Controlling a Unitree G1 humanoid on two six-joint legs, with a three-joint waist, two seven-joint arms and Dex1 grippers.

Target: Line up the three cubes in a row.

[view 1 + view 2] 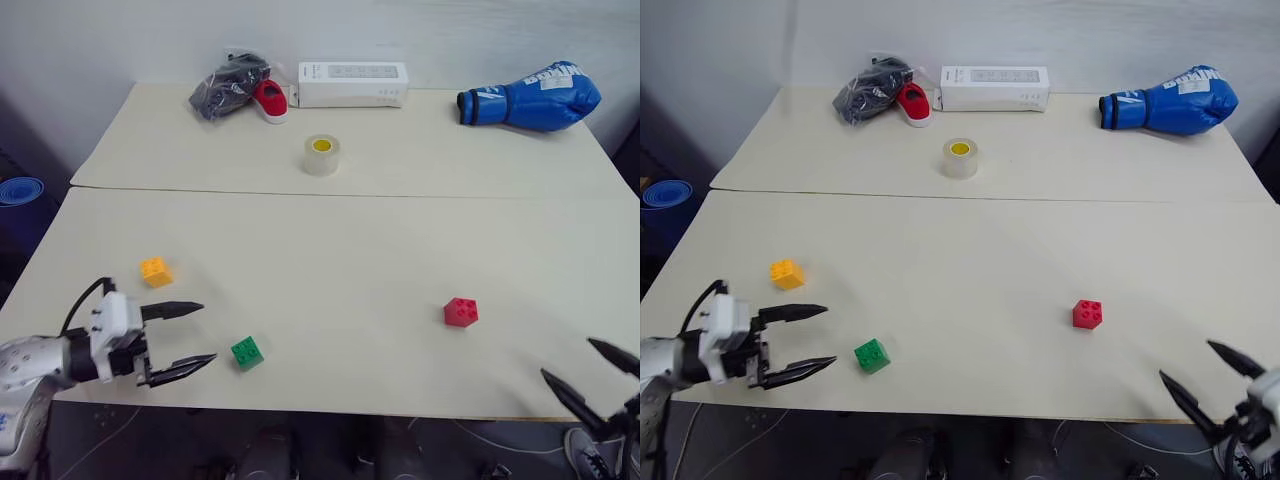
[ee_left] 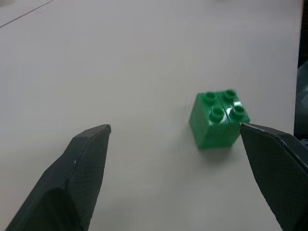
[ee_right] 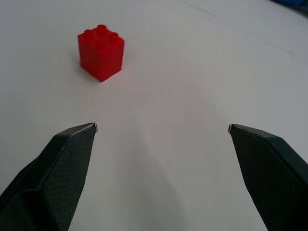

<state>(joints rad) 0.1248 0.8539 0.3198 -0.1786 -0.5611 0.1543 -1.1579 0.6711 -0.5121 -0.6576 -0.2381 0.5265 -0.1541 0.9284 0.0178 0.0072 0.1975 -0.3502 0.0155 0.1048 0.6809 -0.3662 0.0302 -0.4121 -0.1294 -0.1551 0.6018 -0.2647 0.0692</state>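
Cream table [image 1: 350, 250]; left gripper [image 1: 205, 333] spread beside green cube [image 1: 246, 352], right gripper [image 1: 585, 364] spread, near-level.

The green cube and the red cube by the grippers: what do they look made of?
Green cube: likely hard moulded plastic with a glossy finish; its four round studs carry small bright highlights and its edges are crisp. Red cube: seemingly the same plastic, smooth and evenly coloured, with a softer sheen and studded top.

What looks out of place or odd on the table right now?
Nothing is spilled or damaged. The green cube, orange-yellow cube and red cube sit upright but scattered, not yet in a row.
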